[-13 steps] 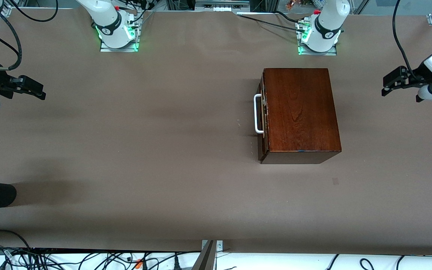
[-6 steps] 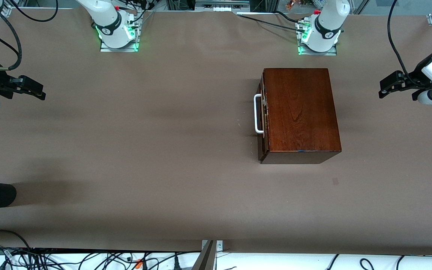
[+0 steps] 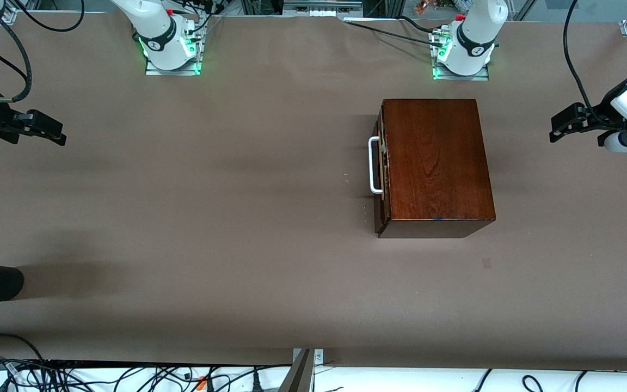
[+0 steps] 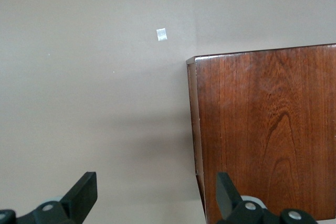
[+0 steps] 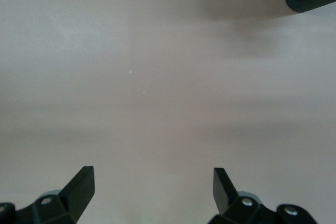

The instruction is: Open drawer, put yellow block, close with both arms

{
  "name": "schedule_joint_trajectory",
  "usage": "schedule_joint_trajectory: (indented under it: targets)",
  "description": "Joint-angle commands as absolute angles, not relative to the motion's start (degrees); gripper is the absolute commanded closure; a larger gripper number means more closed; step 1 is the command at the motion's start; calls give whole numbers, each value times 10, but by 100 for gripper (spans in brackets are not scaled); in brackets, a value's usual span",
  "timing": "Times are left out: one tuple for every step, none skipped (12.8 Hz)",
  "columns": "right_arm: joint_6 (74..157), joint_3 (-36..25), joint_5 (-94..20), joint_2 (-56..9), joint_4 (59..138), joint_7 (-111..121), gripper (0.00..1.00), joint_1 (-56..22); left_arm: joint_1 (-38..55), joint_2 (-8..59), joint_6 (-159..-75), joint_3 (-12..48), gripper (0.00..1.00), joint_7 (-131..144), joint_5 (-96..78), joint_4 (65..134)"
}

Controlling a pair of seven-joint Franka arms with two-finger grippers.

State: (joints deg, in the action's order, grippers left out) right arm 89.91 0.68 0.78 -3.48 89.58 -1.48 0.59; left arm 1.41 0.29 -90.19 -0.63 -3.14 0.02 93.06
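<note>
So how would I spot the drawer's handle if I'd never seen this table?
Find the dark wooden box on the brown table, toward the left arm's end. On its side facing the right arm's end sits the handle, a white U-shaped bar, the only white thing on the box.

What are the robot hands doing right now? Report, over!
Left gripper and right gripper open, empty, over the table's ends. Drawer shut, handle untouched. Yellow block not in sight. Nothing blocking.
</note>
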Motion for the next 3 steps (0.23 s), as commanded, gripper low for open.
schedule_joint_trajectory:
  targets:
    - [906,13,8,-28,904,-10,0,12,11,7,-889,-2,0,-43,2,920]
    - [907,12,8,-27,904,-9,0,13,11,7,-889,-2,0,-43,2,920]
    - [907,12,8,-27,904,-9,0,12,11,7,-889,-2,0,-43,2,920]
